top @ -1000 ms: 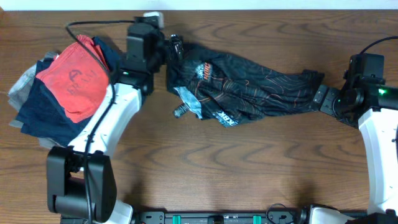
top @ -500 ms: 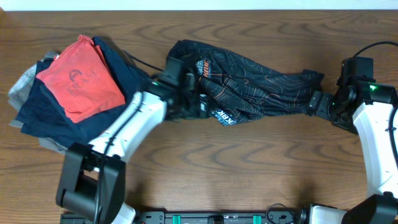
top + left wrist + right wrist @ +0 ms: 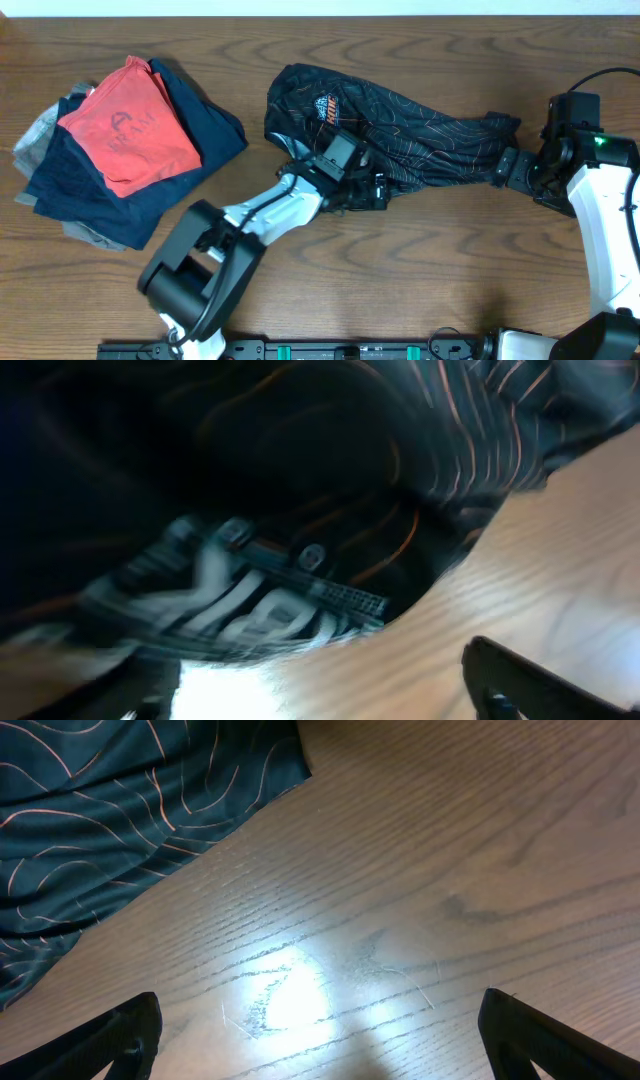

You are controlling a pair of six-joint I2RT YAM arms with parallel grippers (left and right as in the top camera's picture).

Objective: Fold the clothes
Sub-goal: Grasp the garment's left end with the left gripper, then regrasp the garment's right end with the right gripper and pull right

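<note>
The black jersey (image 3: 430,130) with orange and white contour lines lies crumpled across the middle of the table. My left gripper (image 3: 378,190) is at its front edge. In the blurred left wrist view the left gripper (image 3: 320,695) is open at the jersey's edge, with bare wood at the lower right. My right gripper (image 3: 505,167) is at the jersey's right end. In the right wrist view the right gripper (image 3: 330,1040) is open and empty over the table, with the jersey's edge (image 3: 110,810) at the upper left.
A pile of other clothes sits at the far left: a red-orange shirt (image 3: 125,130) on navy garments (image 3: 195,125) and a grey one (image 3: 35,135). The wooden table (image 3: 420,270) extends in front of the jersey.
My left arm has swung from the jersey's back left corner down and right to its front edge. The jersey's left end now lies flatter. The right arm has barely moved.
</note>
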